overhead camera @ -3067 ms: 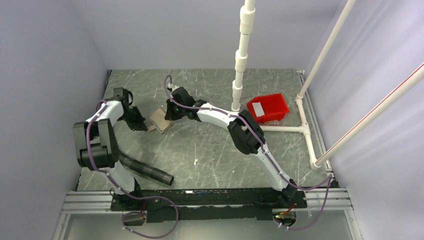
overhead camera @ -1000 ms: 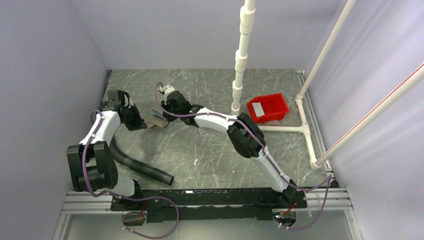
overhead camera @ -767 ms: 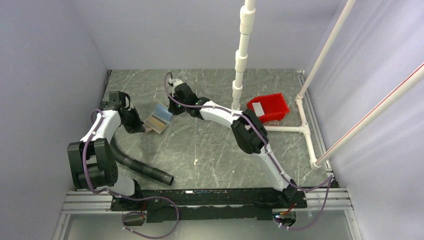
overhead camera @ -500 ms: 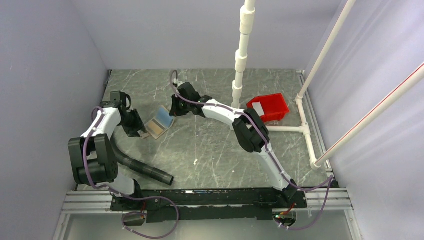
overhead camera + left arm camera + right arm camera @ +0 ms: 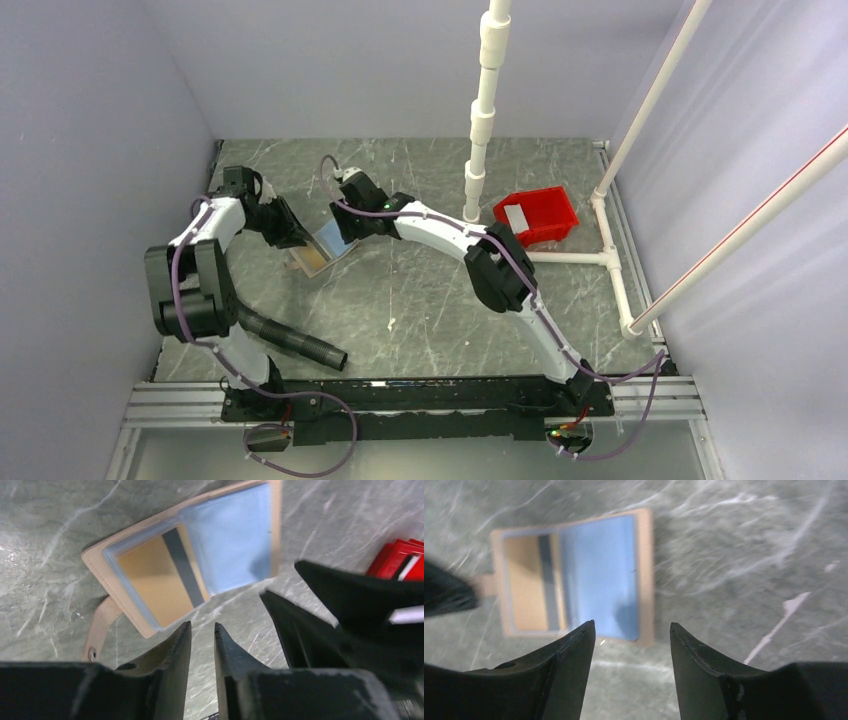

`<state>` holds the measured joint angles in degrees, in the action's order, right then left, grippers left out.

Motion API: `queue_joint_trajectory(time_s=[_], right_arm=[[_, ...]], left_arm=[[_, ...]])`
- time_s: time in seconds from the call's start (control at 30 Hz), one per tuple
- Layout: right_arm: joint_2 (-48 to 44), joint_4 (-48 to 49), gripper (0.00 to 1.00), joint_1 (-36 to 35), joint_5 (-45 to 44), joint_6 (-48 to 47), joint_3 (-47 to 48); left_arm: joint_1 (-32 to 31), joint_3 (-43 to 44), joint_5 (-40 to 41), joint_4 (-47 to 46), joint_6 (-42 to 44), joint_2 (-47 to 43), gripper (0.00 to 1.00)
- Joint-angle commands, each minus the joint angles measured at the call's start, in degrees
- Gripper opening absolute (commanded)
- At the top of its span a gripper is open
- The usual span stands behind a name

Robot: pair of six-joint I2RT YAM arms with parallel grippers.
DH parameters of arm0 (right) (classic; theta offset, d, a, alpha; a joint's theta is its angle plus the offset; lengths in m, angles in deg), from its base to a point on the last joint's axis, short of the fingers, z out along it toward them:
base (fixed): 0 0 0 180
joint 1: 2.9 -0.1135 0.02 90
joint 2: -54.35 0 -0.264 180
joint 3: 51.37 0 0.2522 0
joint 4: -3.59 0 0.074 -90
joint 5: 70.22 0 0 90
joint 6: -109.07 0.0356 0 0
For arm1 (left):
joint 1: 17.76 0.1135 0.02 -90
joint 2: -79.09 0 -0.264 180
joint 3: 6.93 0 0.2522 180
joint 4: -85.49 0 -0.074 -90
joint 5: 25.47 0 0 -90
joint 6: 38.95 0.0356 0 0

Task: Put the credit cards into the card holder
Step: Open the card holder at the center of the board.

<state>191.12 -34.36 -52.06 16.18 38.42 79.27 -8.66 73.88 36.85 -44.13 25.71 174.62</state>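
Note:
The card holder (image 5: 322, 248) lies unfolded on the table, bluish-grey inside up, its tan rim showing (image 5: 227, 540) (image 5: 644, 575). A tan card with a dark stripe (image 5: 160, 580) sits in one of its pockets. Its strap with the snap (image 5: 100, 630) trails off one side. My left gripper (image 5: 291, 233) (image 5: 202, 625) hovers at the holder's left edge, narrowly open and holding nothing. My right gripper (image 5: 347, 227) (image 5: 631, 625) hovers at its right edge, open wide and holding nothing. A pale white credit card (image 5: 517, 216) lies in the red tray.
The red tray (image 5: 548, 203) stands at the right, beside a white pipe frame (image 5: 570, 257). A white post (image 5: 478, 150) rises behind the right arm. A black corrugated hose (image 5: 290, 342) lies near the left arm's base.
A few seconds ago both grippers were shut on the folded, raised holder. It now lies spread open on the table and both grippers have let go; the left one has drawn back and narrowed.

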Motion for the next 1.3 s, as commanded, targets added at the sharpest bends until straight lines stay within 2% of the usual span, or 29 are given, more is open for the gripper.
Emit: queue_joint_trajectory(time_s=[0.0,0.07,0.17,0.23,0.37,0.6,0.8,1.0,1.07,1.13,1.27], right_arm=[[-6.4,5.3,0.54,-0.3,10.0,-4.4,-3.2],[-5.1,9.1,0.37,0.3,20.6,-1.6,-3.0],[-2.0,15.7,0.32,1.5,29.2,3.2,-2.8],[1.1,16.2,0.27,2.7,31.9,4.6,-0.3],[3.4,14.8,0.23,4.0,28.8,3.3,0.4],[2.3,13.5,0.19,3.3,21.4,2.8,-7.6],[-0.5,11.0,0.18,1.3,18.2,2.4,-10.9],[-3.7,9.1,0.22,0.7,17.3,1.3,-10.0],[-3.9,6.8,0.26,0.7,14.5,-0.2,-8.3],[-3.8,4.3,0.31,0.7,11.5,-2.5,-6.4],[-3.5,0.7,0.39,0.7,7.3,-5.9,-2.6]], left_arm=[[0.0,1.6,-1.0,1.6,0.3,4.5,0.26],[0.0,1.5,1.7,2.6,0.8,6.1,0.23],[0.0,1.5,4.9,3.7,1.4,7.7,0.18],[0.0,1.7,7.6,5.1,1.9,9.1,0.12],[0.0,2.2,12.2,7.2,3.2,12.1,0.05],[0.0,4.2,18.9,9.0,4.4,15.0,0.06],[0.0,6.6,20.4,10.5,4.6,17.7,0.11],[0.0,6.4,15.9,8.0,3.8,12.7,0.35],[-0.1,6.5,14.3,7.7,4.1,11.9,0.40],[-0.1,6.8,14.4,7.9,4.3,12.8,0.39],[-0.1,7.9,16.7,9.4,4.9,14.5,0.30]])
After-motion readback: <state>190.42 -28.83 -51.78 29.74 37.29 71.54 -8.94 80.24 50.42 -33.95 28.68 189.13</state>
